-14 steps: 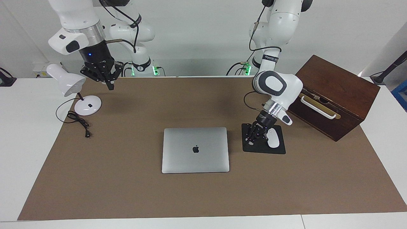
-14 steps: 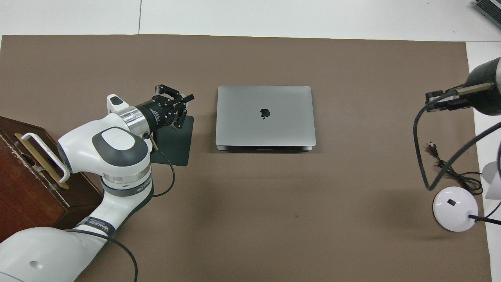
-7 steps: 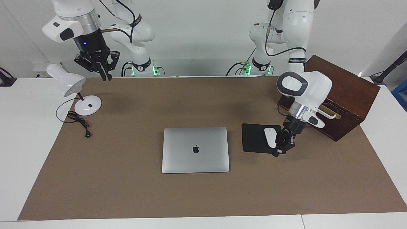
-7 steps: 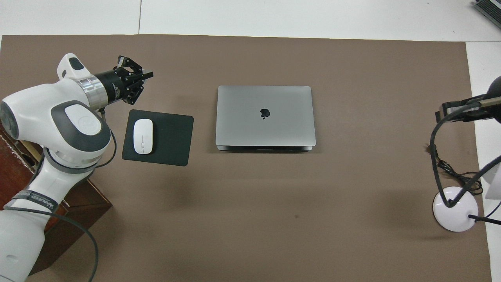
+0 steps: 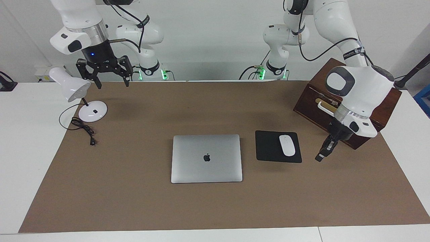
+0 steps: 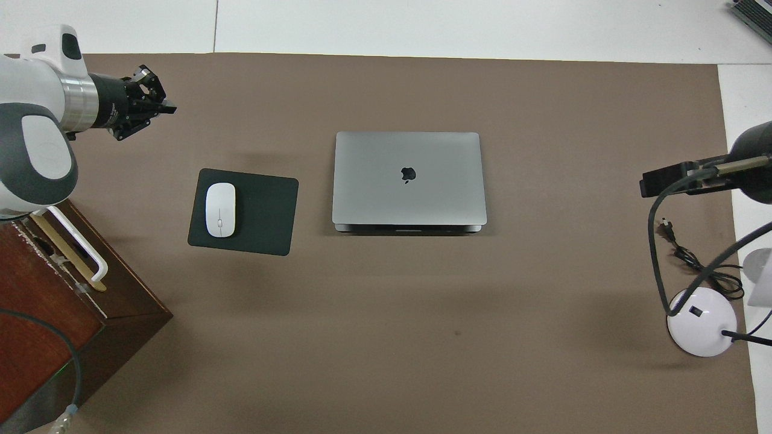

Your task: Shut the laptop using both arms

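Both arms have withdrawn from the shut laptop (image 5: 206, 158).

The left gripper (image 5: 320, 157), which hovered over the mouse pad (image 5: 267, 146) a second ago, has swung off it toward the wooden box (image 5: 369, 90), uncovering the white mouse (image 5: 287, 145), while the right gripper (image 5: 111, 81) has spread its fingers wide.

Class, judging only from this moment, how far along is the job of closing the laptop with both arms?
Done: the laptop lies shut, lid flat, logo up. In hand: nothing; the left hand hangs shut over the mat beside the mouse pad, and the right hand is open, raised beside the lamp. Left: seemingly nothing.
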